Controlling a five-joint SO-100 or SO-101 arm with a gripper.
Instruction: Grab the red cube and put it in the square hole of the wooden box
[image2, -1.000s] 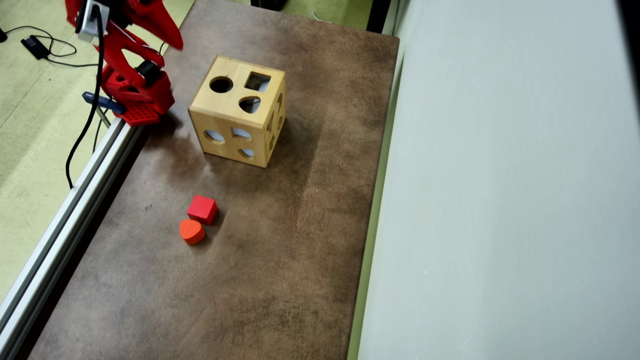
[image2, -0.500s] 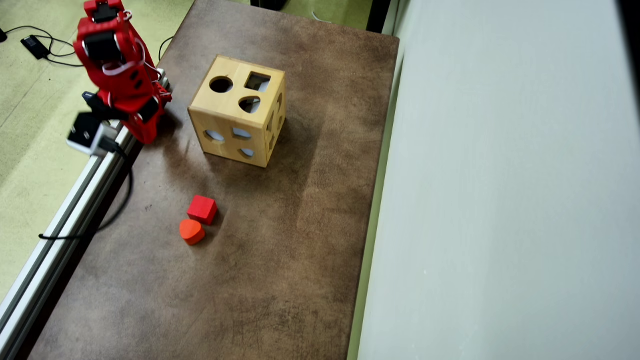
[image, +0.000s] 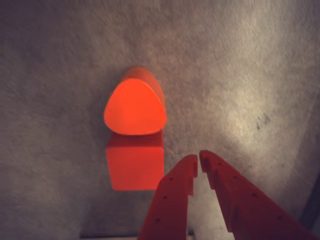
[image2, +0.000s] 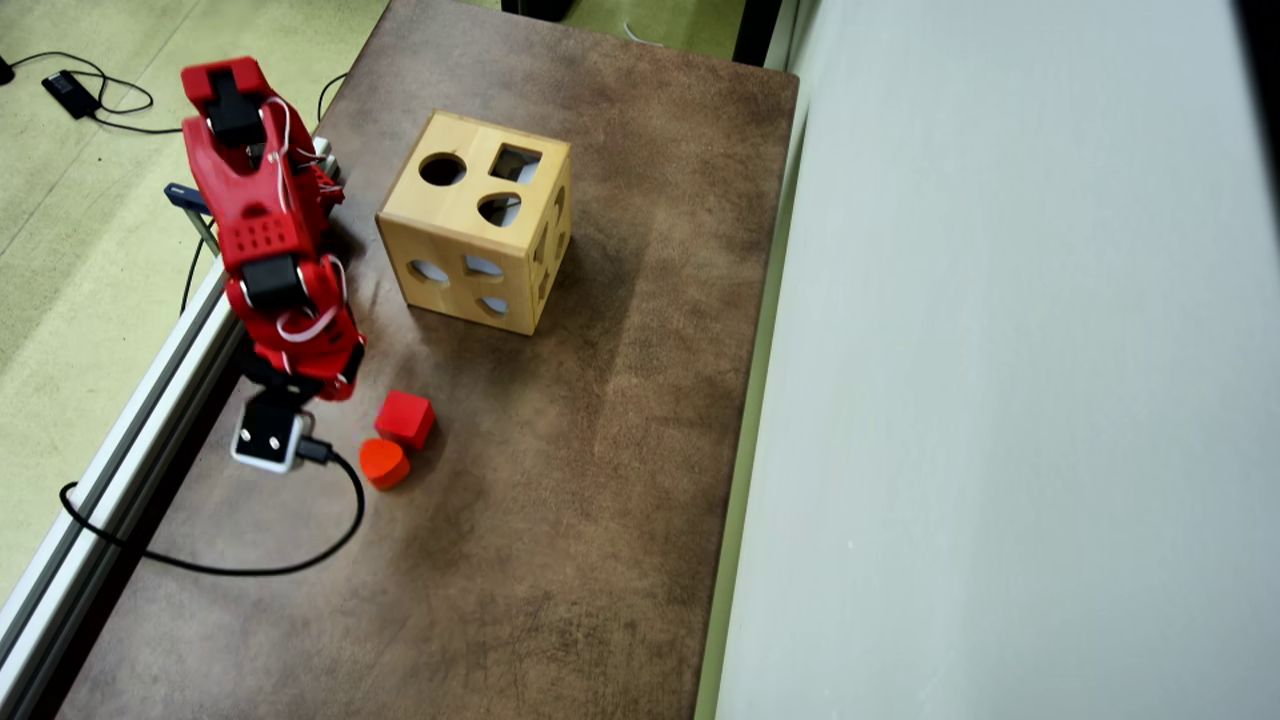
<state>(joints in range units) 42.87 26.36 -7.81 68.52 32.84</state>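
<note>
Right now, reading the overhead view from left to right, you have the gripper (image2: 335, 385) hanging low over the table (image2: 560, 500), just left of the red cube (image2: 405, 418). The orange heart block (image2: 383, 463) sits against the cube's near corner, and the wooden box (image2: 478, 222) stands well apart toward the far end, its square hole (image2: 515, 163) facing up.

In the wrist view the cube (image: 134, 167) lies left of the gripper (image: 198, 162), touching the heart block (image: 135, 106) beyond it. The jaws are all but closed, tips nearly meeting, with nothing between them.

Your main risk, as I judge it, is descending like this: closed tips would land beside the cube or shove it. You need to open and shift toward the cube first. Because the heart touches the cube, a wide or skewed grasp could catch both or nudge the cube askew.
</note>
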